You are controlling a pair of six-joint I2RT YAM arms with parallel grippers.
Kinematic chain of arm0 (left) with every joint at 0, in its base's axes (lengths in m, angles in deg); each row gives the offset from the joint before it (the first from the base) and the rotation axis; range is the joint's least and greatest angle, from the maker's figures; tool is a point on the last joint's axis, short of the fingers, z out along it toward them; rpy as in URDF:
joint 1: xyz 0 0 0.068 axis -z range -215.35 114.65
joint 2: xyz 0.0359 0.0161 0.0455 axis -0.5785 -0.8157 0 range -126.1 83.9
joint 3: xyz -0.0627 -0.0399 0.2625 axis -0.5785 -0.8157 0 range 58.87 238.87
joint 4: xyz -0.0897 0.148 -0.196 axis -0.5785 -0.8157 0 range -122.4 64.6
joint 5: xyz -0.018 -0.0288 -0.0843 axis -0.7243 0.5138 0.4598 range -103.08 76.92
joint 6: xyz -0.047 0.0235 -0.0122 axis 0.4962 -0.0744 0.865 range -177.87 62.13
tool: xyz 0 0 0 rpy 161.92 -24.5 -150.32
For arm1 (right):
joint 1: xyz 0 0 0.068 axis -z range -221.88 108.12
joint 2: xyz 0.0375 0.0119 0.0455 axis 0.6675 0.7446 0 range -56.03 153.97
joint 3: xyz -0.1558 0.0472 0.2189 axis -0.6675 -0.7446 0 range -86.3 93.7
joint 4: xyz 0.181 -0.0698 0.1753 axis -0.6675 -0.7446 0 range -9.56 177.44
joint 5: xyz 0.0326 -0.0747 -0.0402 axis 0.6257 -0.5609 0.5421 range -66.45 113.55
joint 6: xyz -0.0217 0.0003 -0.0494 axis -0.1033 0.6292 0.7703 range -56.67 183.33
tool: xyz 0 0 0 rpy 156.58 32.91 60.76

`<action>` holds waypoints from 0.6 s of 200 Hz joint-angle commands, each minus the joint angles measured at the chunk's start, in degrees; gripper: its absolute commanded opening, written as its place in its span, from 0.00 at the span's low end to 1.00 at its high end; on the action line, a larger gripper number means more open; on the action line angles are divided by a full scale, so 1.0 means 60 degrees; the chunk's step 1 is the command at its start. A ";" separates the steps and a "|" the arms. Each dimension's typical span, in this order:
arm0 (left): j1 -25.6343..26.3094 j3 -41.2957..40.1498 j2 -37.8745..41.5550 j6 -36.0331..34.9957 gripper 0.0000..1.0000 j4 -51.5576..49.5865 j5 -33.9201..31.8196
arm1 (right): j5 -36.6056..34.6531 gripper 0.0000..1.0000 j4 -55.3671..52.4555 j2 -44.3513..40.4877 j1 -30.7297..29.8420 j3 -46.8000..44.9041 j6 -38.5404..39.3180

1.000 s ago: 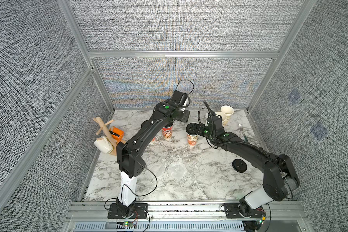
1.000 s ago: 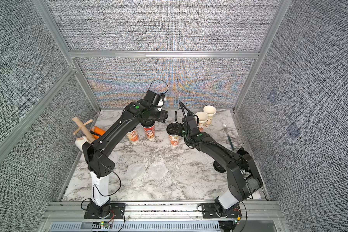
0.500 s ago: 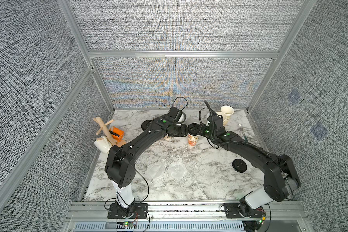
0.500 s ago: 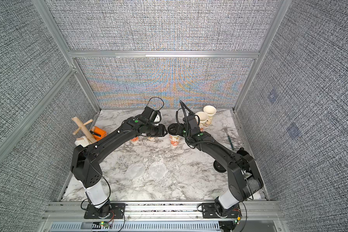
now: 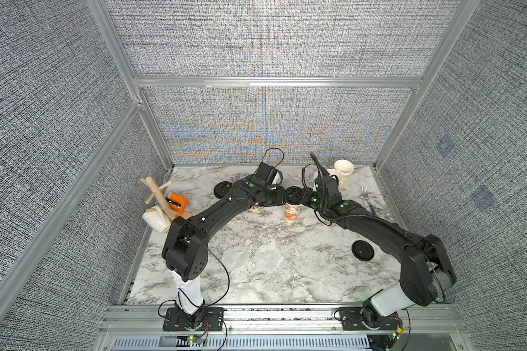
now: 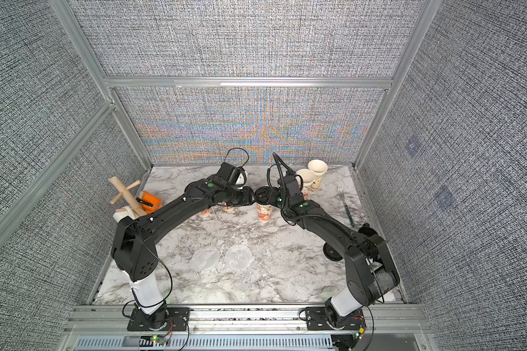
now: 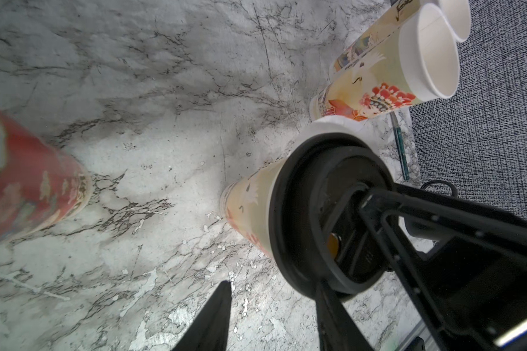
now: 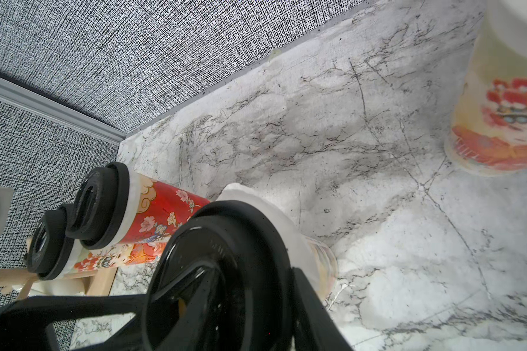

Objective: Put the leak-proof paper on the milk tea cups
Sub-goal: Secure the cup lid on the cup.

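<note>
Bases of both arms sit on the front rail. Just beyond, one leak-proof paper disc and a second disc lie flat side by side on the marble table. They are thin, whitish and translucent, with the veining showing faintly through, and lie well apart from every cup. Further right a loose black lid lies on the marble beside the right arm. That arm and the left arm each arc low from the front towards the back middle, where their wrists nearly meet over the middle milk tea cup. The right gripper is clamped on the black cup lid, which sits on the cup mouth. The paper under it shows as a crumpled white fringe sticking out below the lid's rim. The left gripper has its fingers moderately apart with only marble between them, one tip just beside that lid, gripping nothing. On the robot's left of this cup stand a red-printed lidded cup and a second lidded cup, each with a white paper collar showing under its black lid. At the back right, the nearer open cup and the farther open cup stand touching, cream insides bare and mouths uncovered.
</note>
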 commanded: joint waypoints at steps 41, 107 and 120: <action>-0.0009 0.0053 -0.0291 -0.0132 0.46 0.0180 -0.0450 | 0.0453 0.38 -0.2606 0.0166 -0.0049 -0.0289 0.0231; -0.0023 -0.0328 -0.0728 -0.0231 0.40 -0.0153 -0.1208 | 0.0444 0.38 -0.2627 0.0037 -0.0049 -0.0638 0.0277; -0.0038 -0.0493 -0.0776 -0.0236 0.39 -0.0207 -0.1331 | 0.0434 0.38 -0.2628 0.0030 -0.0037 -0.0664 0.0290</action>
